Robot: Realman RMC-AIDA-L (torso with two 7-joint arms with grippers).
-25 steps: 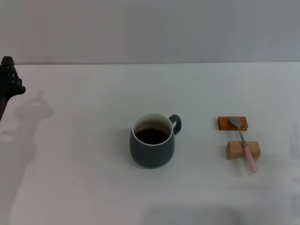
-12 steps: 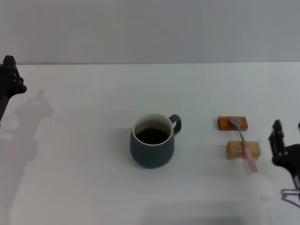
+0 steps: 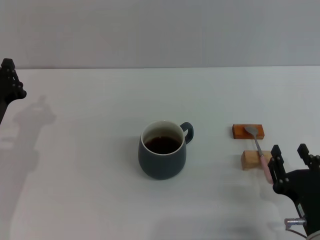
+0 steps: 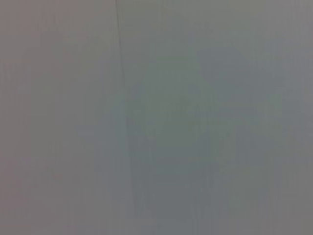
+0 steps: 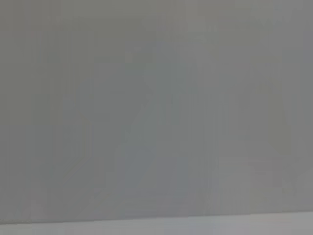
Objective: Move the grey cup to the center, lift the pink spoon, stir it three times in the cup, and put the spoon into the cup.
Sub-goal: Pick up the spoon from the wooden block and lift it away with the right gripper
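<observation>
- Near the tabletop's (image 3: 90,200) middle sat the grey cup (image 3: 162,156); centring judged done.
- Right gripper (image 3: 290,156), fingers spread, hovered beside the pink spoon (image 3: 262,158) near the right edge, resting across two blocks (image 3: 248,131).
- Next: pinch handle, lift.
- Left gripper (image 3: 9,85) parked at left edge; fingers' state unclear.

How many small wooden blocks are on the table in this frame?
2. The orange-brown flat block lies right of the dark grey ceramic mug, under the spoon's bowl; the light wooden block sits just nearer, under its handle. None appear hidden.

a plain grey surface, with a paler strip (image 5: 156,228) along one edge
</observation>
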